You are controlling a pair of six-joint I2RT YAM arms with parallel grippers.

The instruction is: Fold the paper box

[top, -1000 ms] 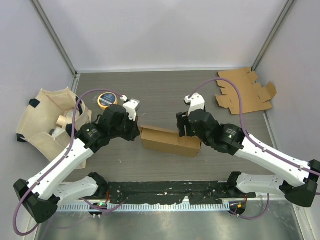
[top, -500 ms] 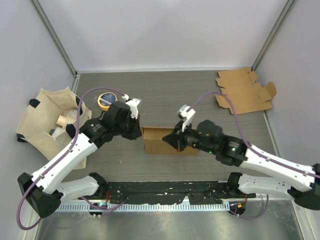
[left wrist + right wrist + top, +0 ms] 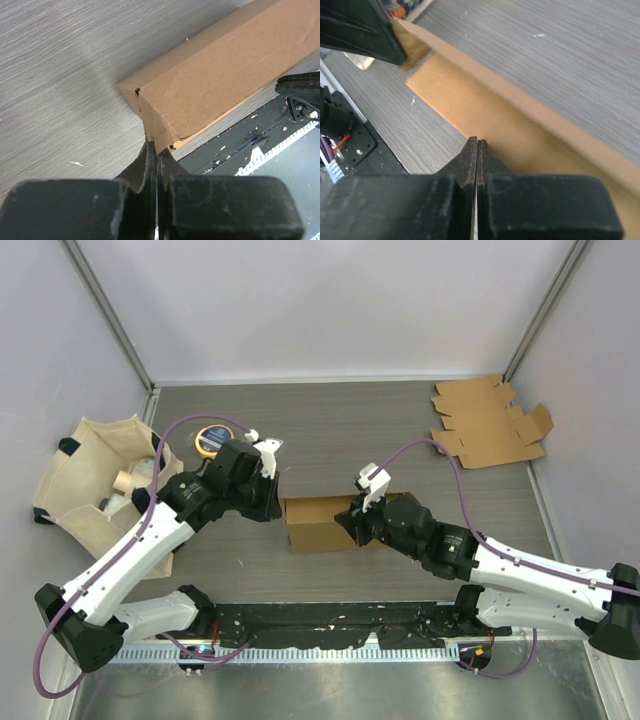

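Beige canvas is forming the bag point(image 3: 95, 475) that is slumping at the far-left edge of the grey wood-grain table point(image 3: 330, 420), with a few pale items showing inside it. Just right of the bag, toward the far side, a roll of tape point(image 3: 212, 437) is lying flat.

Next, the left gripper point(image 3: 278, 505) is reaching in from the left and meeting the left end of the paper box point(image 3: 320, 523). In the left wrist view its fingers point(image 3: 147, 160) are pressed tightly together, with the left gripper's tip point(image 3: 156, 148) touching the near corner of the box's end point(image 3: 215, 70). I cannot tell whether a sliver of card is caught between them.

The brown box is lying near the middle of the table, toward the near edge, between the two arms, with its long side running left to right.

At the middle of the box's near long side, the right gripper point(image 3: 350, 522) is bearing on the cardboard. In the right wrist view the right gripper point(image 3: 477, 141) is clenched, its tips sitting over a flat brown panel of the box point(image 3: 485, 115).

In the far-right corner, well apart from the box, a flat unfolded cardboard blank point(image 3: 490, 422) is lying on the table.
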